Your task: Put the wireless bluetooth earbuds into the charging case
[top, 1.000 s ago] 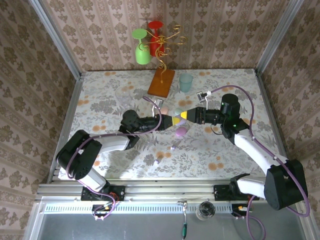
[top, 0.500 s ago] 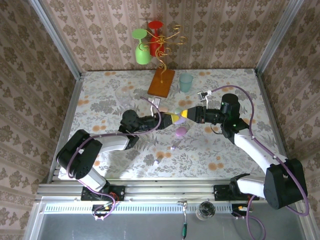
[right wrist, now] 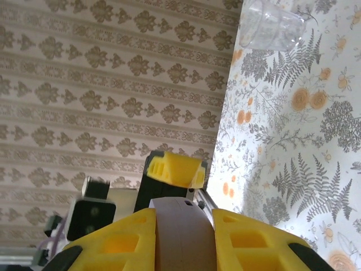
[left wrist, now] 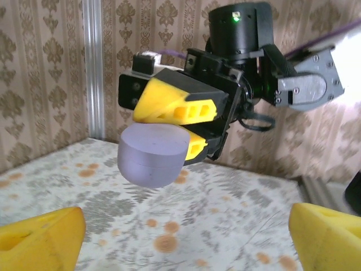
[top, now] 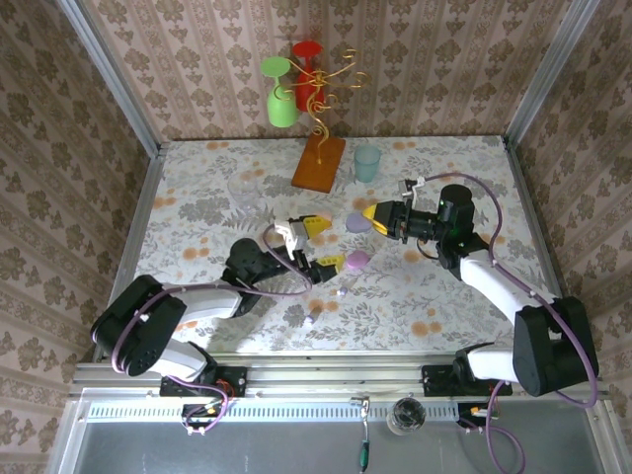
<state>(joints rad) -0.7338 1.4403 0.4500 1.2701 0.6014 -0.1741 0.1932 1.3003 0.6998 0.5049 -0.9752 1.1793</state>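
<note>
While pinched by the right gripper, the lavender case is held two o'clock from the spread left gripper.

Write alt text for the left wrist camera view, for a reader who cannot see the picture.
The right gripper, its yellow fingers closed on a rounded lilac case, holds it in the air above the floral table, with patterned wallpaper behind. The left gripper is open, its own yellow fingertips far apart in the bottom corners.

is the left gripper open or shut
Open: the left gripper has its fingers far apart, at opposite edges of its wrist view.
</note>
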